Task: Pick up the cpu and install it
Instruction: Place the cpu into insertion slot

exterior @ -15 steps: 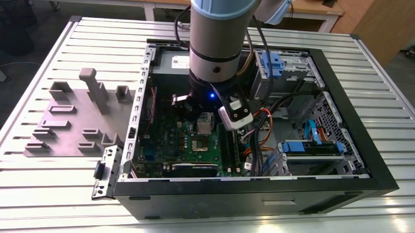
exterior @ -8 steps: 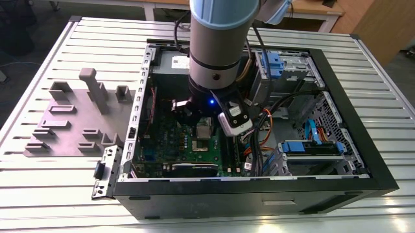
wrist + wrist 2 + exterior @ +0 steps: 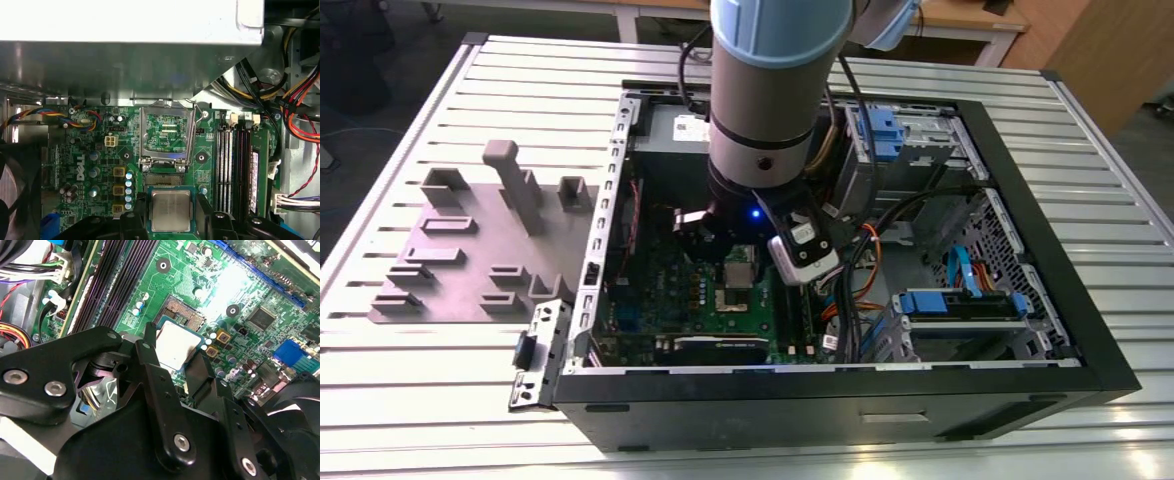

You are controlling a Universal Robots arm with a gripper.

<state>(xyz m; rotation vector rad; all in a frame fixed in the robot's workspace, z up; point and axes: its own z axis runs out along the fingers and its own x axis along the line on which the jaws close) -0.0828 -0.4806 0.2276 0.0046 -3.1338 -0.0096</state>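
The cpu [image 3: 171, 210], a small square chip with a silver-grey top, sits between the two black fingers of my gripper [image 3: 171, 220], which is shut on its opposite edges. In the second wrist view the cpu [image 3: 177, 342] hangs just over the open socket [image 3: 182, 312] on the green motherboard [image 3: 240, 285]. The socket's metal lid [image 3: 166, 132] stands folded back, and a strip of the socket [image 3: 165, 179] shows beyond the chip. In the exterior view the gripper [image 3: 739, 262] is down inside the computer case [image 3: 1041, 300], over the board.
Memory slots [image 3: 235, 165] run beside the socket, and cable bundles [image 3: 295, 100] hang near them. A black fan [image 3: 15, 190] sits on the other side. Outside the case, at the exterior view's left, lies a grey-purple moulded plate [image 3: 467, 250]. Blue drive brackets [image 3: 961, 303] occupy the case's right.
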